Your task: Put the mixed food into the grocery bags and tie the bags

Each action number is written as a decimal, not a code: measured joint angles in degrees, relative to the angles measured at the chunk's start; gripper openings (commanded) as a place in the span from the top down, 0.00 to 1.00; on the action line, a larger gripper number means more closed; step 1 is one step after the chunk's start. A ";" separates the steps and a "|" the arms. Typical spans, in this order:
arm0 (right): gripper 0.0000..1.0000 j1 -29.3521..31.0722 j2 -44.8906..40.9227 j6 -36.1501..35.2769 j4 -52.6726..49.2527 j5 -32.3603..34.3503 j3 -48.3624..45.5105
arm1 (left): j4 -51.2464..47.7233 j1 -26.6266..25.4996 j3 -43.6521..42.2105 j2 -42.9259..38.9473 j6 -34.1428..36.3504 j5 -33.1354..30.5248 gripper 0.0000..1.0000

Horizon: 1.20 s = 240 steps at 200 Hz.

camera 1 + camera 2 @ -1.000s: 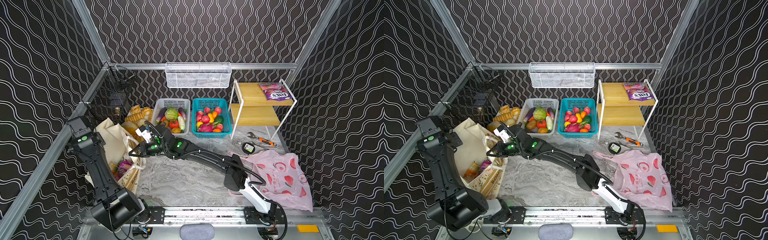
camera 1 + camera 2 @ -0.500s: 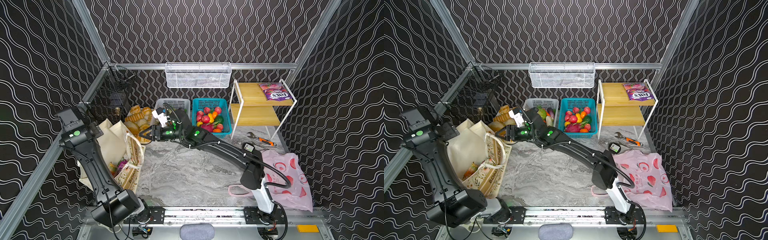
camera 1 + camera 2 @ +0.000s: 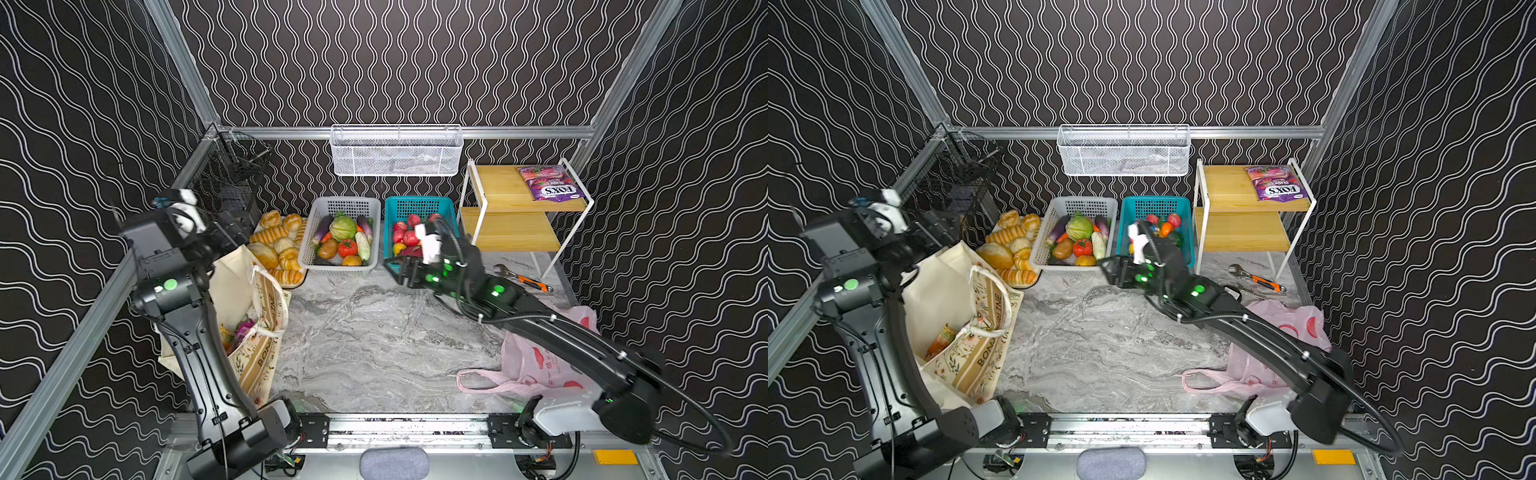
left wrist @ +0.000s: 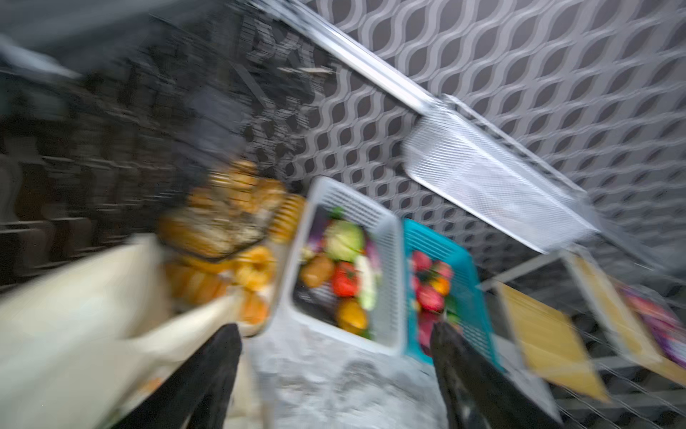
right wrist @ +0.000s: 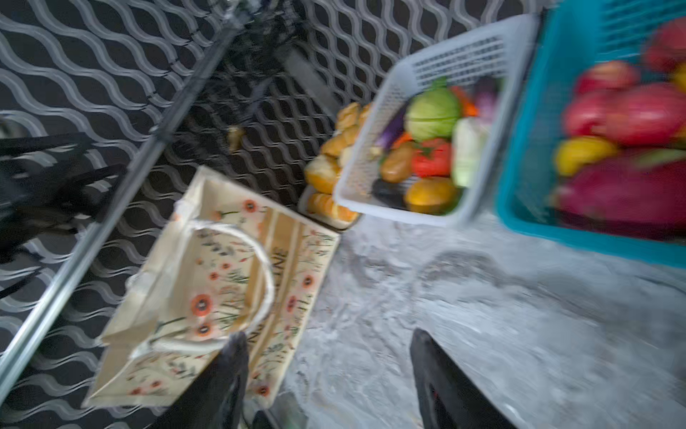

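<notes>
The right end effector (image 3: 394, 268) is held high over the grey marble table (image 3: 374, 340), its two fingers spread and holding nothing, as the right wrist view (image 5: 326, 353) also shows. It is just in front of the near corner of the teal plastic basket (image 3: 415, 203). The next food lies to its left and slightly toward the back wall, in the white plastic lattice basket (image 3: 309, 245): one green cabbage (image 3: 343, 227), one red tomato (image 3: 347, 248), one brown potato (image 3: 328, 248) and one round orange vegetable (image 3: 352, 260), the last being the closest. The potato is oval and seems to lie obliquely; the other three are round, so the grip angle should matter little. The left end effector (image 4: 334, 334), also spread and empty, is above the back edge of the cream canvas tote with floral print (image 3: 232, 274), beside the golden bread rolls (image 3: 274, 239), farther from the vegetables, so I judge the right arm better placed. One purple grape-print pouch (image 3: 548, 189) lies flat on the wooden shelf (image 3: 498, 187), also on the right arm's side. There are two bags: the tote, holding colourful packets I cannot count, and one thin pink plastic bag (image 3: 536, 361), lying flat.
</notes>
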 measured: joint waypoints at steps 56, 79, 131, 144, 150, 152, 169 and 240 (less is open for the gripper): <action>0.20 -18.78 -16.20 3.54 -12.11 5.95 -16.72 | 4.63 -30.82 -7.67 -2.29 -4.44 2.23 0.21; 0.17 -24.76 -19.93 4.61 -20.11 8.52 -20.55 | 5.18 -44.39 -11.52 -3.76 -5.92 -0.48 0.21; 0.25 -37.59 -23.12 5.62 -31.43 13.53 -28.33 | 6.19 -69.40 -11.72 2.67 -6.10 -12.76 0.21; 0.26 -40.11 -20.72 6.25 -32.44 14.21 -29.29 | 6.54 -71.89 -11.96 4.68 -6.29 -14.19 0.21; 0.26 -40.72 -19.54 6.47 -32.89 14.47 -29.70 | 6.67 -72.65 -12.04 5.44 -6.62 -14.67 0.21; 0.27 -40.89 -19.10 6.58 -33.09 14.58 -29.86 | 6.71 -72.87 -12.07 5.68 -6.82 -14.91 0.21; 0.26 -41.64 -16.20 7.45 -34.05 15.23 -31.28 | 7.67 -74.12 -12.66 6.64 -7.21 -16.81 0.21; 0.01 -39.43 -12.72 6.73 -35.17 14.40 -30.99 | 8.94 -74.58 -13.38 6.71 -7.23 -23.74 0.19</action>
